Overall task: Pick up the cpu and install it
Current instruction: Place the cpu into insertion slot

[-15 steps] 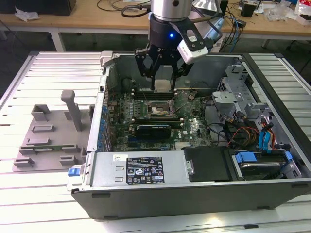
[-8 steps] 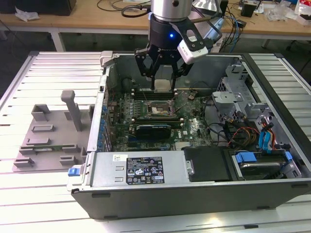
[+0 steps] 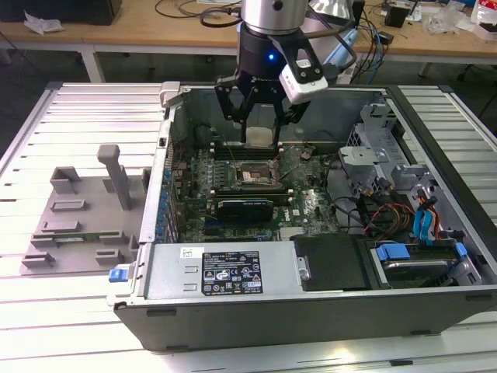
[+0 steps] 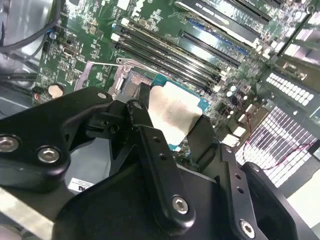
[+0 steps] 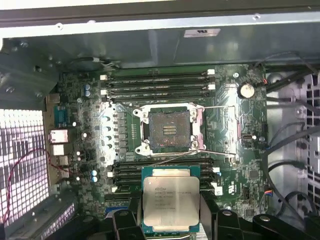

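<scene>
At the exterior view's left, grey fixture tray (image 3: 78,221) on the bench (image 3: 70,318). Centre, inside the open computer case (image 3: 311,315), gripper (image 3: 260,128) clamped on the cpu (image 5: 171,204), above the motherboard (image 5: 227,145), beside the bare socket (image 5: 169,129).

Between the jaws of the matt black gripper (image 5: 171,222), the cpu (image 5: 171,202) has a dull silvery metal top and green rim; beyond them, the dark socket (image 5: 170,130) has a shiny metal frame.

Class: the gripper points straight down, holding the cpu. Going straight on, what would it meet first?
The cpu would probably land on the memory slots beside the open socket, though depth is unclear.
</scene>
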Action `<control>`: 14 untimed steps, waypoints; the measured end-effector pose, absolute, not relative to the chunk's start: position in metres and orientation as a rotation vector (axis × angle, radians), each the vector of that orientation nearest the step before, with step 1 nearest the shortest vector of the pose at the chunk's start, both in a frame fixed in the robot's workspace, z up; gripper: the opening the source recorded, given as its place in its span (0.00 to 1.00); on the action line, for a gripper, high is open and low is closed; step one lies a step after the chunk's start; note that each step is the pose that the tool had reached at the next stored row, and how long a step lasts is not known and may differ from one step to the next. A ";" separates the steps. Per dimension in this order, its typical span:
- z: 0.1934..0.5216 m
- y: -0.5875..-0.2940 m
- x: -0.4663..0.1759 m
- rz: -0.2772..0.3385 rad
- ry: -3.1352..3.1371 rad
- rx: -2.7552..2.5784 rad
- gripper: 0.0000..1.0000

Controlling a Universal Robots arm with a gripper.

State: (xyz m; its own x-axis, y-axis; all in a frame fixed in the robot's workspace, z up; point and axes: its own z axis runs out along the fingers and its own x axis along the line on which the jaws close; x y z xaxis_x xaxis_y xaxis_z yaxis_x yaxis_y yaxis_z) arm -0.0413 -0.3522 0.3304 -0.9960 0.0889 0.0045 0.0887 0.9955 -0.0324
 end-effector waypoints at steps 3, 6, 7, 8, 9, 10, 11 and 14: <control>0.330 -0.352 -0.041 0.050 -3.121 -0.277 0.55; 0.330 -0.352 -0.041 0.050 -3.114 -0.344 0.55; 0.330 -0.352 -0.041 0.050 -3.111 -0.371 0.55; 0.330 -0.352 -0.041 0.050 -3.108 -0.394 0.55; 0.330 -0.352 -0.041 0.051 -3.106 -0.410 0.55; 0.330 -0.352 -0.041 0.051 -3.101 -0.438 0.55; 0.330 -0.352 -0.041 0.051 -3.097 -0.465 0.55; 0.330 -0.352 -0.041 0.052 -3.089 -0.513 0.55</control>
